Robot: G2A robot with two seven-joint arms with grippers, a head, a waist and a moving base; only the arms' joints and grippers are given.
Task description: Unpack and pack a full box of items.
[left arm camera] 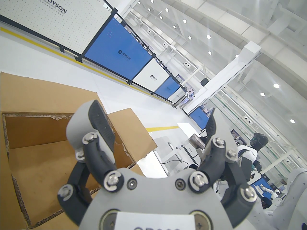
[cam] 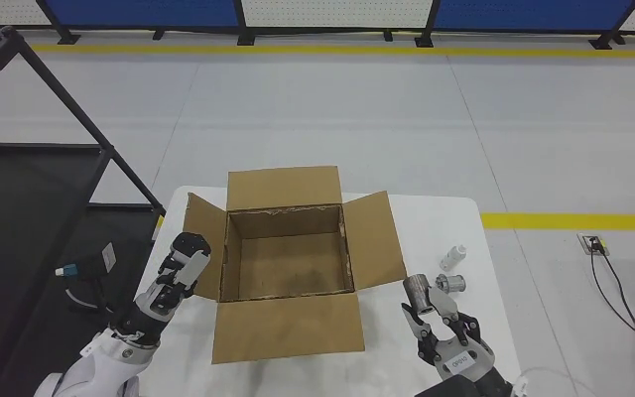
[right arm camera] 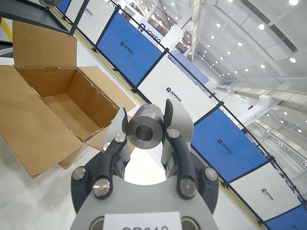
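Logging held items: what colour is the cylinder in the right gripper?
The cylinder is dull silver-grey metal, best seen in the right wrist view.

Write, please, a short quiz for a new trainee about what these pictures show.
1. True or false: the open brown cardboard box holds items.
2. What do the right arm's jaws clamp? A) a red ball B) a hollow grey metal cylinder C) nothing
3. Fill in: the left arm's jaws stand ____ (open or shut).
Key: 1 false; 2 B; 3 open.
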